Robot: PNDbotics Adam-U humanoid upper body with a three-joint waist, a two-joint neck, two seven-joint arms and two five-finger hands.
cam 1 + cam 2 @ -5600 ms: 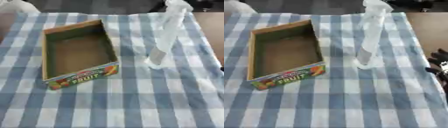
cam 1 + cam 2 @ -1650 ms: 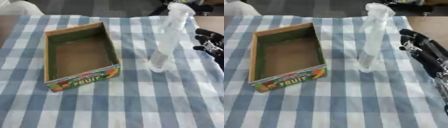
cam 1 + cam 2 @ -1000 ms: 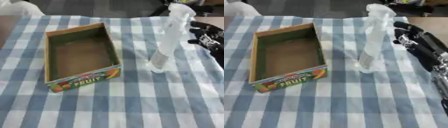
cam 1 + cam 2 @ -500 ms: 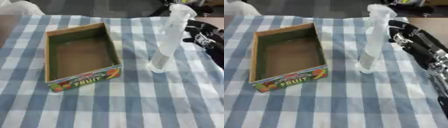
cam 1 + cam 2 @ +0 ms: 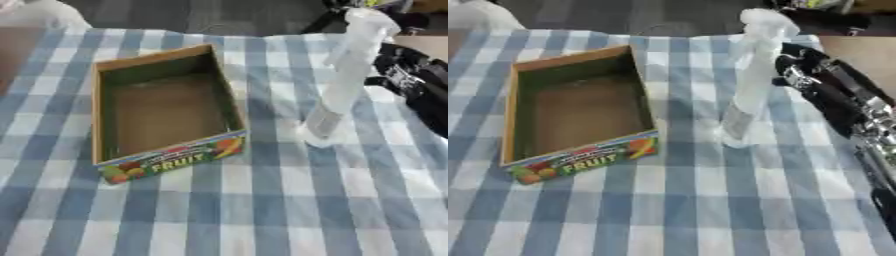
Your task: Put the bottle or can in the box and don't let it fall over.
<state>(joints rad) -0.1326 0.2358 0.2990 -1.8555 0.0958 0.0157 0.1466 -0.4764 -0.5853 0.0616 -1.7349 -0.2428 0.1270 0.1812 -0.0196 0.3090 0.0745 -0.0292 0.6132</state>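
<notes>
Your right hand (image 5: 802,67) comes in from the right side, level with the upper half of the bottle (image 5: 750,80) and just to its right. In the right eye view the dark fingers (image 5: 787,64) sit right at the bottle's edge, but you cannot tell from either view whether they touch it, or how far they are spread — the fingers merge into one dark mass against the forearm. Nothing shows them wrapped round the bottle.

The bottle is tall, slim and translucent white, with a trigger spray head at the top. It stands upright on the blue-and-white checked tablecloth (image 5: 262,210), right of the box (image 5: 166,112) and apart from it, with a strip of cloth between the bottle's base and the box's right wall. Its base sits about level with the near right corner of the box.

The box is an open cardboard tray with brown inner walls and floor, lying slightly askew. Its near wall carries a coloured fruit label (image 5: 175,160) with the word FRUIT. Nothing lies inside it.

Your left hand shows in neither view.
</notes>
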